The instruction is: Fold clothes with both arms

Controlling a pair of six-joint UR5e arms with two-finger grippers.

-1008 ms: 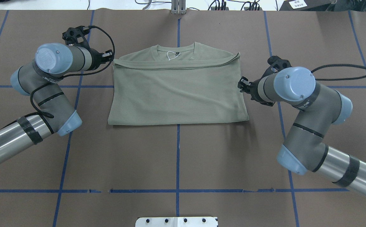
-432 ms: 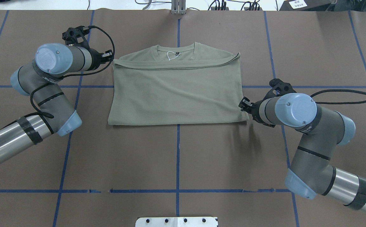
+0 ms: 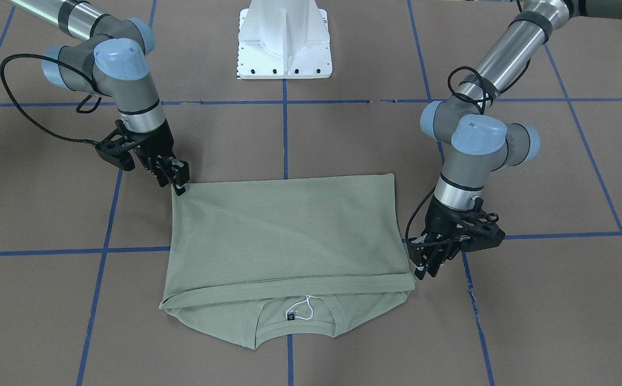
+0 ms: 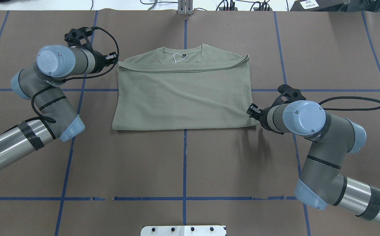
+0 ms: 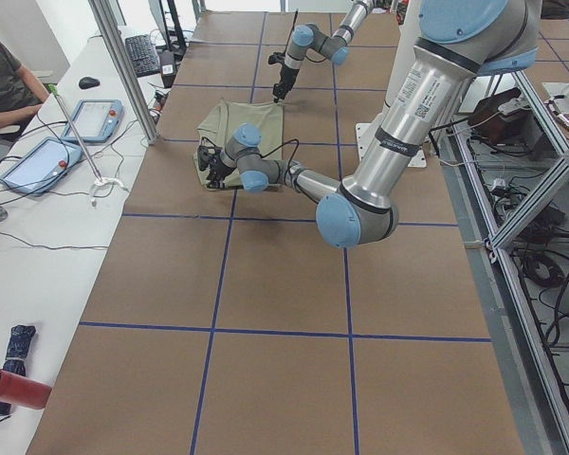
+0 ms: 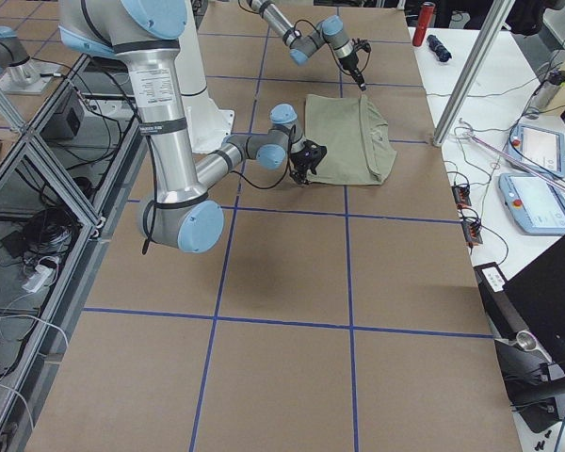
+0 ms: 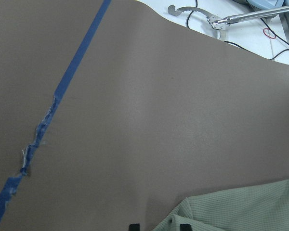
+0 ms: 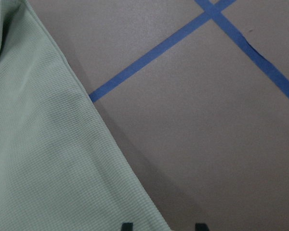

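The sage-green shirt (image 4: 183, 95) lies flat on the brown table, folded into a rectangle, with its hem laid up near the collar. The black neck label and white string (image 4: 178, 58) show at the far edge. It also shows in the front view (image 3: 289, 230). My left gripper (image 4: 115, 60) sits at the shirt's far left corner; in its wrist view the fingertips (image 7: 184, 226) stand apart with the cloth corner (image 7: 245, 207) between them. My right gripper (image 4: 249, 109) is open at the near right corner, its fingertips (image 8: 126, 226) straddling the shirt's edge (image 8: 38, 159).
The white pedestal base (image 3: 284, 43) stands at the robot's side of the table. Blue tape lines (image 4: 184, 164) cross the brown cover. A white bench with tablets (image 5: 95, 118) and a seated person (image 5: 0, 85) runs along the far edge.
My right gripper has moved along the shirt's right edge, from beside its middle to the near right corner. The left arm and the shirt have not moved.
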